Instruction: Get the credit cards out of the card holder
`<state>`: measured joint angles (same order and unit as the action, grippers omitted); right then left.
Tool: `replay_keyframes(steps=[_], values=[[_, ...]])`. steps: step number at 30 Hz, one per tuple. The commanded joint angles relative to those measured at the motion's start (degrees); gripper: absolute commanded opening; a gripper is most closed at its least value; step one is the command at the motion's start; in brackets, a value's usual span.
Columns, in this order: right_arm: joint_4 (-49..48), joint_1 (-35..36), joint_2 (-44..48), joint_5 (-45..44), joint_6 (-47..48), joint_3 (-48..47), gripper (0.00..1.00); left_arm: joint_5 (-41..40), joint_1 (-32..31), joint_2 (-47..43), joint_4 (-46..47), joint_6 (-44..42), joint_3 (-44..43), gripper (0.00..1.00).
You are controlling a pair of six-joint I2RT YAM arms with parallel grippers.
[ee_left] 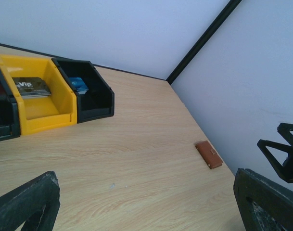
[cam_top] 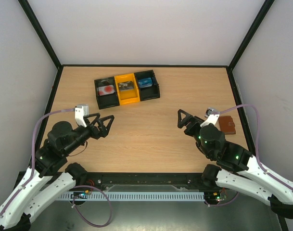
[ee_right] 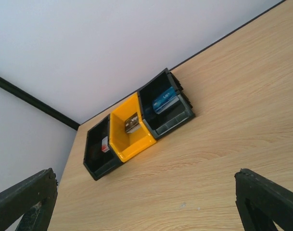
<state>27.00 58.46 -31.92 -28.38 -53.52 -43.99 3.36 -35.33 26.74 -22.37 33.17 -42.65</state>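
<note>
2 robot arms wait over a pale wooden worktop (cam_top: 146,144), the left claw (cam_top: 107,126) and the right claw (cam_top: 181,121) both spread wide and holding nothing. The card holder (cam_top: 227,124), 1 small reddish-brown leather wallet, lies flat and folded shut at the worktop's right edge, just beside the right arm's wrist and well apart from the left arm. No credit cards show at it, so any it carries are judged to be inside. The step in hand appears to be the first reach for the holder, and the right arm is the likelier candidate. Its fingers point away from the wallet toward the middle of the worktop, so it would need to draw back and turn before coming down. Because the wallet lies thin and flat, a grip across its short sides, or on an edge tipped up, looks safer than a pinch from straight above. The left claw could then help part the fold. At the far side stands 1 tray (cam_top: 128,100) of 3 bins, 2 black and 1 yellow, with a small stack of cards in each: red-and-white cards (cam_top: 106,89), dark cards (cam_top: 126,86) and blue cards (cam_top: 145,82).
</note>
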Motion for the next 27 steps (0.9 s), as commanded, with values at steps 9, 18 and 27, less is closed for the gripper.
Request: replay_keyframes(steps=[9, 18, 27], values=[[1.3, -0.3, -4.9, -19.1, 0.8, 2.7, 0.98, -6.8, 0.3, -2.4, 0.1, 1.6, 6.0, 0.99], [-1.2, -3.8, -13.2, -34.7, 3.1, 6.8, 0.98, -10.9, 0.3, -3.3, 0.5, 1.3, 5.9, 0.99], [-8.0, -27.8, -28.7, -22.3, 9.4, 5.6, 0.98, -7.4, 0.3, -7.0, 2.6, 0.5, 8.4, 0.99]])
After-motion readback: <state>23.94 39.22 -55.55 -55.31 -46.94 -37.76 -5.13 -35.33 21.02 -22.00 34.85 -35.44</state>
